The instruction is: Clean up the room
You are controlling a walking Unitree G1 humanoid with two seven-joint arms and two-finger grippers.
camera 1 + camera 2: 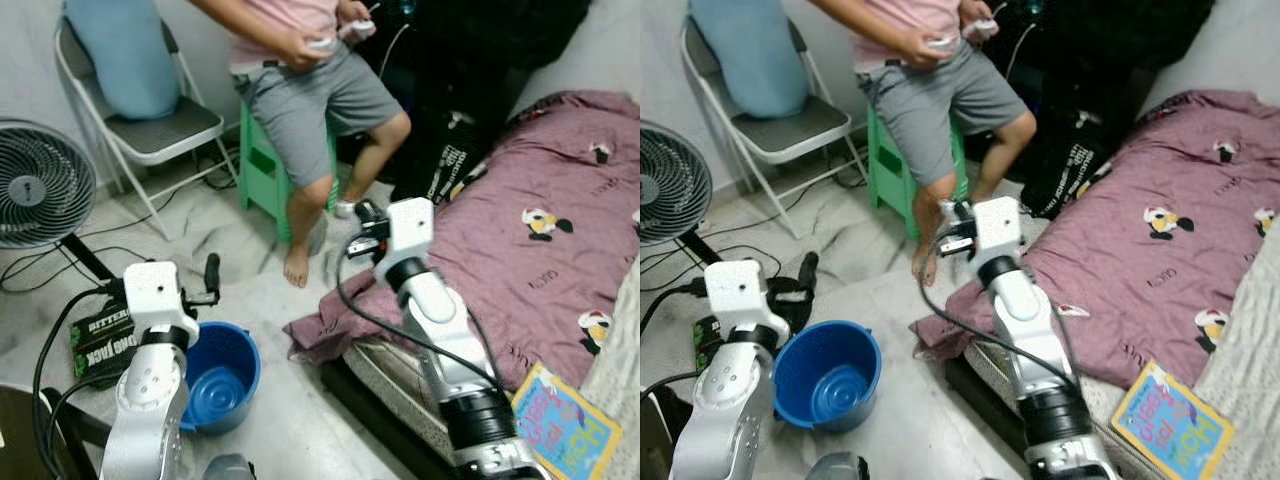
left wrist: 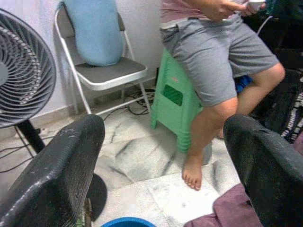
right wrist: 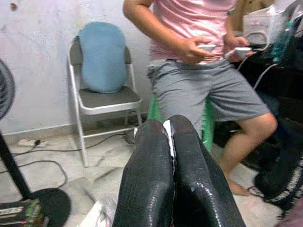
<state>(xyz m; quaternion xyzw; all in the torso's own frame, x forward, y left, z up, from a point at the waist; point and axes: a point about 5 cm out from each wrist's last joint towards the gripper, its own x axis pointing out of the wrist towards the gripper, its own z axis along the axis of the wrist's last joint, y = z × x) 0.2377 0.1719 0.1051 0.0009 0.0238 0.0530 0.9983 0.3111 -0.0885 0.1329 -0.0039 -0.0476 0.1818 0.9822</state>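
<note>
Right hand (image 3: 171, 142) is pinched tight on a thin white scrap (image 3: 168, 138), maybe paper or a wrapper, hard to tell. You can only see a sliver of it between the black fingers. It's held up over the floor just past the corner of the bed (image 1: 560, 250), so my guess is it's a bit of litter on its way to the blue bucket (image 1: 222, 378), which sits on the floor close by the bed's corner, toward the robot's left.

Left hand (image 1: 211, 278) is spread wide with nothing in it, hovering just above the bucket's far rim. It looks free to me, maybe there to steady the bucket or take the next item.

The bed's purple cover (image 1: 330, 322) hangs off that corner onto the floor, and a colourful kids' book (image 1: 565, 425) lies on the mattress edge nearer the robot, so there's more to tidy.

Beyond the bed's corner a person sits on a green stool (image 1: 262, 165) holding controllers. A folding chair (image 1: 150, 125) and a fan (image 1: 40, 185) sit further left.
</note>
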